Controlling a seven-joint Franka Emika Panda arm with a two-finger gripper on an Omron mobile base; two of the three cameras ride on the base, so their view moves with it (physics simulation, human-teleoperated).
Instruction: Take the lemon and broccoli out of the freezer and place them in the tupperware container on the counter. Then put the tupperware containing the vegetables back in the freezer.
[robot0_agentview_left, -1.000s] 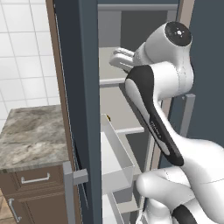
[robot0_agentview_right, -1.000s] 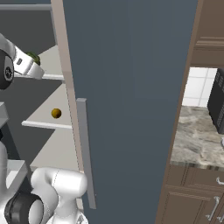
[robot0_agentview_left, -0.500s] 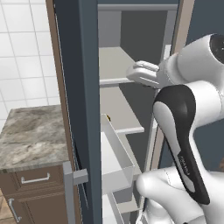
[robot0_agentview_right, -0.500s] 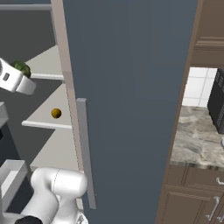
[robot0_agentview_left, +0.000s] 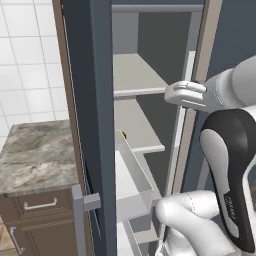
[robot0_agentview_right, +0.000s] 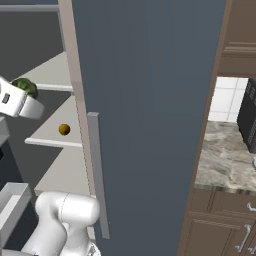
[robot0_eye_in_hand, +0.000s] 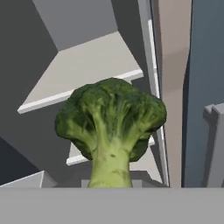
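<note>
My gripper (robot0_agentview_right: 21, 94) is shut on the broccoli (robot0_eye_in_hand: 111, 118), a dark green floret whose pale stem runs down between the fingers. From the right base view the broccoli (robot0_agentview_right: 25, 86) sits at the tip of the white hand, in front of the freezer's upper shelf (robot0_agentview_right: 50, 75). The lemon (robot0_agentview_right: 64, 129) lies on the shelf below, near its front edge. In the left base view the gripper (robot0_agentview_left: 170, 93) hangs at the mouth of the open freezer (robot0_agentview_left: 150, 75). The counter (robot0_agentview_left: 35, 155) lies left of the freezer. The tupperware container is out of view.
The closed fridge door (robot0_agentview_right: 150, 100) with its long grey handle (robot0_agentview_right: 97, 175) stands right of the hand. A white door bin (robot0_agentview_left: 132, 180) juts out below the shelves. More counter (robot0_agentview_right: 227, 160) on brown cabinets lies beyond the door, with a dark appliance (robot0_agentview_right: 248, 120) on it.
The hand has drawn back from deep over the upper shelf toward the freezer's opening and a little lower, carrying the broccoli. The lemon has stayed put.
</note>
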